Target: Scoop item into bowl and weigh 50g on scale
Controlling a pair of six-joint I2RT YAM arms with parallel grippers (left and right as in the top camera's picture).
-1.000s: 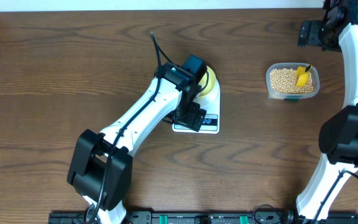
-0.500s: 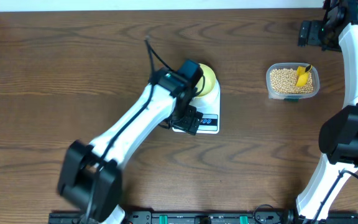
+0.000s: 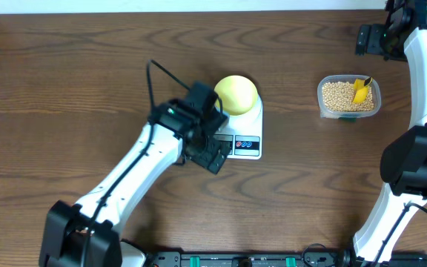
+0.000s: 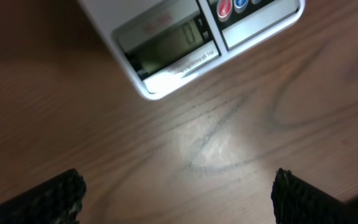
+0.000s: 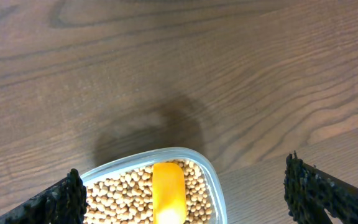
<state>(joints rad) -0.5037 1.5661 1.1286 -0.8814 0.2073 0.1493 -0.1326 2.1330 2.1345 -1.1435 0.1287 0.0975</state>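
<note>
The pale yellow-green bowl (image 3: 236, 94) sits on the round platform of the white scale (image 3: 247, 142). I cannot see inside the bowl. My left gripper (image 3: 213, 153) is open and empty, low over the table by the scale's front left corner. In the left wrist view, the scale's display (image 4: 166, 45) lies just ahead of the left gripper (image 4: 179, 199). The tan beans (image 3: 338, 96) fill a clear tub (image 3: 349, 113), with the yellow scoop (image 3: 360, 90) lying in them. My right gripper (image 3: 370, 39) is open, above and behind the tub. The right wrist view shows the right gripper (image 5: 185, 194), the beans (image 5: 123, 193) and the scoop (image 5: 168, 190).
The right arm's base link (image 3: 414, 159) stands at the right edge. A dark rail (image 3: 221, 259) runs along the table's front edge. Bare brown wood (image 3: 65, 89) lies left of the scale.
My left arm has drawn back from the bowl toward the front left, and the bowl now shows whole on the scale. The right arm has not moved.
</note>
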